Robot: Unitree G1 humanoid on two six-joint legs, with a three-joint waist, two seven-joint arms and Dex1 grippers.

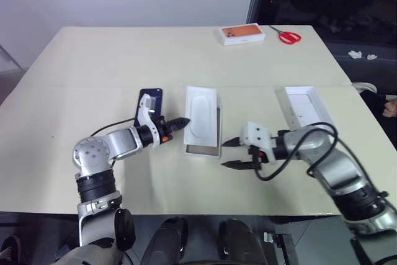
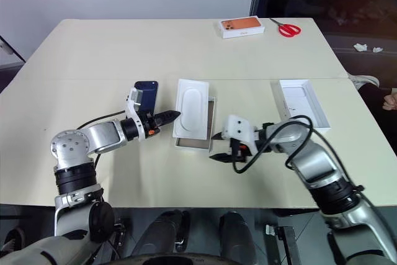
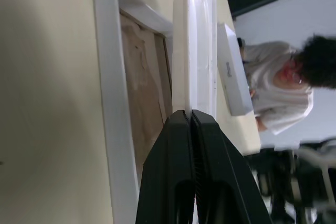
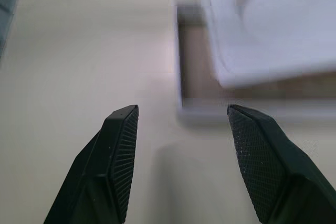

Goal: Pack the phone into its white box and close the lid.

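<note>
From the head views, the phone (image 1: 152, 96) lies flat on the table (image 1: 87, 60) just beside the white box (image 1: 201, 151), on its left, partly hidden behind your left arm. The lid (image 1: 305, 108) rests inside-up, well apart to the right. An insert tray (image 1: 202, 113) sits over the box, covering most of it. Your left gripper (image 1: 185, 121) reaches the tray's left edge; your right gripper (image 1: 224, 154) hovers near the box's near end.

In the left wrist view, the fingers (image 3: 178, 171) are pressed together on the tray's thin white edge, with the tray raised off the box's brownish floor. A person sits across the table.

In the right wrist view, the fingers (image 4: 118, 150) stand spread with nothing between them, pointing at the box's near wall.

The phone likely handles as a stiff, glossy, fairly heavy slab — slippery and prone to scratching. Judging by its flat pose, you should take it across its long edges near the middle and lower it level. The thin cardboard walls look light and easily nudged — steady them first.
</note>
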